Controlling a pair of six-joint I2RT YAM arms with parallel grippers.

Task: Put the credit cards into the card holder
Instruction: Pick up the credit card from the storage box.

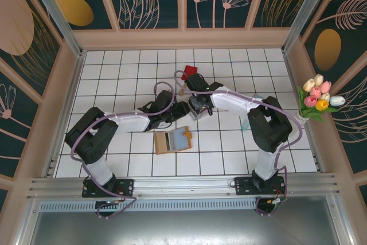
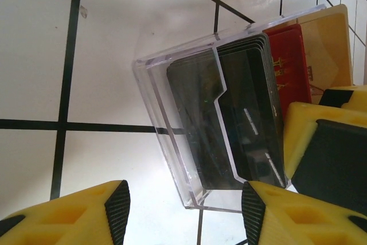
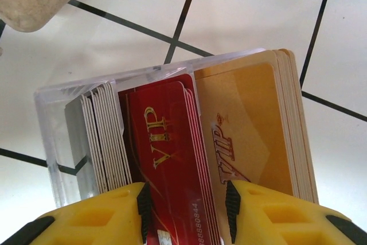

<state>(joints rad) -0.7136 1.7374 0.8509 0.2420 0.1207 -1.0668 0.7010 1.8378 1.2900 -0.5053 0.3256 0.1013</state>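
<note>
Wallet: one orange-tan leather-look bifold card holder [image 1: 172, 140], open flat, bare tiles around.
Left gripper [image 2: 183, 210]: jaws part open, empty, at clear plastic box [image 2: 155, 113] edge.
Right gripper [image 3: 184, 210]: straddles red stack [image 3: 166, 142]; grip unclear.
Credit cards [image 3: 246, 136]: three stacks, black, red, tan, upright in that box.

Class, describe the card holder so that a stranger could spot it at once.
On the white tiled table, look at the middle near the front edge. The card holder lies open there, flat and orange-tan, unlike the clear box farther back.
</note>
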